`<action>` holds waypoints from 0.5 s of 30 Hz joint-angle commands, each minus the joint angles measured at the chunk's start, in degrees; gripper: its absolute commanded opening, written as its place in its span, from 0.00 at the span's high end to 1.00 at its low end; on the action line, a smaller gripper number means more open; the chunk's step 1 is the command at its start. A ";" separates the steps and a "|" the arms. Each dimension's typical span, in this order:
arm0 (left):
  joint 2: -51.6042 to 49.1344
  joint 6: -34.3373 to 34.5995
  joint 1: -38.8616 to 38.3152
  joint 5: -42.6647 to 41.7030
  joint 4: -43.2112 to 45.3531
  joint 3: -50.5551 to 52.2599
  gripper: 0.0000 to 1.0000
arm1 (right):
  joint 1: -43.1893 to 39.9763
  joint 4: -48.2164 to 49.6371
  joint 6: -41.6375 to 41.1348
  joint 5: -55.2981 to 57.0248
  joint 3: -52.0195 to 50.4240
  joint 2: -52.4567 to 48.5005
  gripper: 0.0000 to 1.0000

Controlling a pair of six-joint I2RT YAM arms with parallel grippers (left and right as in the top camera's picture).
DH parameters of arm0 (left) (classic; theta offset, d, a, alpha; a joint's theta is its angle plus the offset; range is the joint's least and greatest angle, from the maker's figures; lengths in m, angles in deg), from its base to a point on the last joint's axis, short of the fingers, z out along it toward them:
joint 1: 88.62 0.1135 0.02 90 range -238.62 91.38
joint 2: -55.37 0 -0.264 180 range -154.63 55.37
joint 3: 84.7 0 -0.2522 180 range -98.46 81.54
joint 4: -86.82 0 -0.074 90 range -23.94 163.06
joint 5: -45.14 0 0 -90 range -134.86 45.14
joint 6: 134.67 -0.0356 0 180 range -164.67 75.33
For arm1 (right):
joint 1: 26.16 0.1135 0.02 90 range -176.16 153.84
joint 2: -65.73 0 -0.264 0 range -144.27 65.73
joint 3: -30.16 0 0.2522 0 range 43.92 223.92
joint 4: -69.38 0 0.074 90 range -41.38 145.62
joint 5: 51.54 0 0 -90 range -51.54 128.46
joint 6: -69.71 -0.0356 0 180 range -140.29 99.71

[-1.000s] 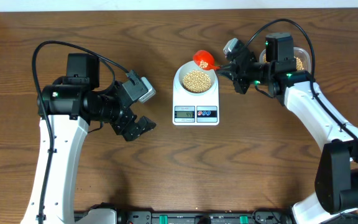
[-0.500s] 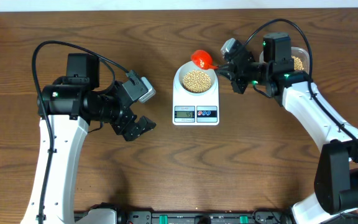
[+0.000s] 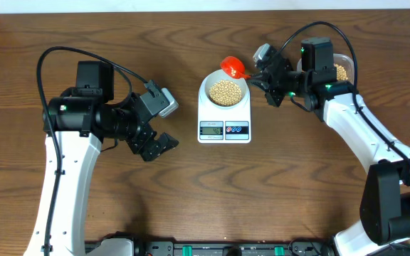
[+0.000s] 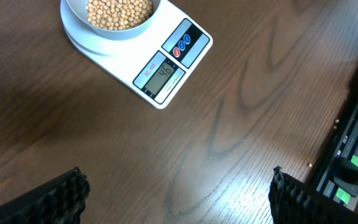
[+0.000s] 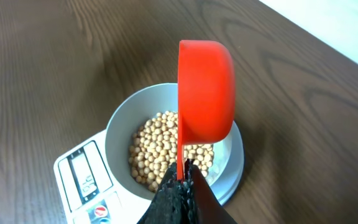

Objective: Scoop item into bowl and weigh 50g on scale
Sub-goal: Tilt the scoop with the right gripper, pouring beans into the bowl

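Your right tool [image 3: 256,77] is pinching the handle of the red scoop [image 3: 233,67]. The scoop is tipped on its side above the upper right rim of the bowl [image 3: 205,85]. The bowl sits on the scale [image 3: 224,130] at the upper centre of the overhead view, and the beans [image 3: 224,92] are heaped inside it. Your left tool [image 3: 159,145] hangs spread wide and empty over the tabletop [image 3: 191,199], left of the scale. The display [image 4: 161,73] looks like 46.
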 commanded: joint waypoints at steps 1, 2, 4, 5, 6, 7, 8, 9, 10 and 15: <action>0.11 -0.74 0.24 0.11 -0.17 0.07 0.05 | 0.26 0.92 3.58 0.35 -0.20 -0.17 0.99; 0.11 -0.74 0.24 0.11 -0.20 0.07 0.05 | 0.35 1.16 3.54 -0.07 -0.20 -0.02 0.99; 0.11 -0.74 0.24 0.11 -0.17 0.07 0.05 | 0.76 1.11 3.52 -0.96 -0.20 0.09 0.99; 0.11 -0.74 0.24 0.11 -0.17 0.07 0.05 | 1.11 0.79 3.54 -0.92 -0.20 0.11 0.99; 0.11 -0.74 0.24 0.13 -0.17 0.07 0.05 | 1.31 0.35 3.58 -0.50 -0.20 0.11 0.99; 0.11 -0.74 0.24 0.11 -0.17 0.07 0.05 | 1.44 -0.15 3.65 1.38 -0.20 0.11 0.99; 0.11 -0.74 0.24 0.11 -0.17 0.07 0.05 | 1.44 -0.26 3.85 3.54 -0.20 0.11 0.99; 0.11 -0.74 0.24 0.13 -0.17 0.07 0.05 | 1.44 -0.07 3.85 4.68 -0.20 0.11 0.99; 0.11 -0.74 0.24 0.13 -0.17 0.07 0.05 | 1.44 0.26 3.82 4.85 -0.20 0.11 0.99; 0.11 -0.74 0.24 0.11 -0.17 0.07 0.05 | 2.12 0.50 4.68 4.46 -0.20 0.11 0.99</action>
